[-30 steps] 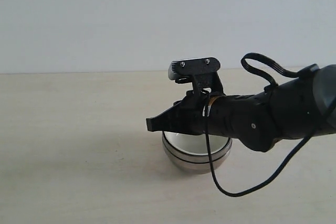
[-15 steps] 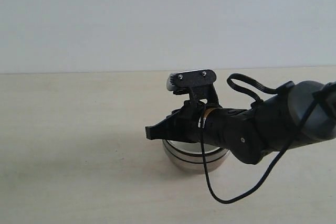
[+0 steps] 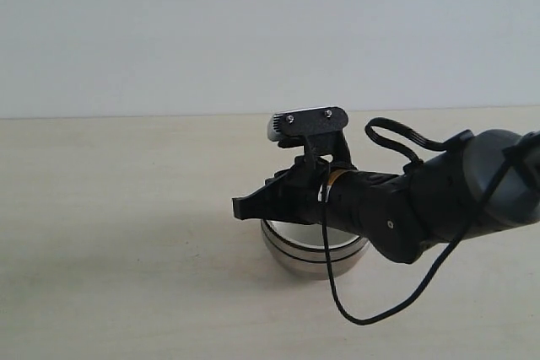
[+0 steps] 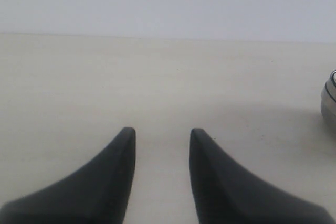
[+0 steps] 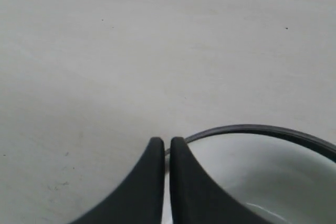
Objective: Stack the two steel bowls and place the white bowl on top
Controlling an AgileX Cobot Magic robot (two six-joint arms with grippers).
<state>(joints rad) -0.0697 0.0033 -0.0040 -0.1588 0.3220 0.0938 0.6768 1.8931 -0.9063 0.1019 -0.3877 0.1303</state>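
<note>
Two steel bowls stand nested in mid-table: the lower one [image 3: 314,262] carries the upper one [image 3: 287,237], with a dark seam between their walls. My right gripper [image 3: 241,206] reaches over them from the right. In the right wrist view it [image 5: 167,141] is shut on nothing beside the thin rim of the white bowl [image 5: 262,129], whose inside looks pale and glossy. My left gripper [image 4: 160,132] hangs open over bare table, with the steel bowls' wall [image 4: 329,103] off to one side. The white bowl sits nested in the steel.
The pale wooden tabletop [image 3: 126,233] stretches flat around the bowls up to a plain light wall. A black cable [image 3: 371,314] loops down from the right arm to the table in front of the bowls.
The right arm has sunk a little and drawn in. The gripper stays shut.
</note>
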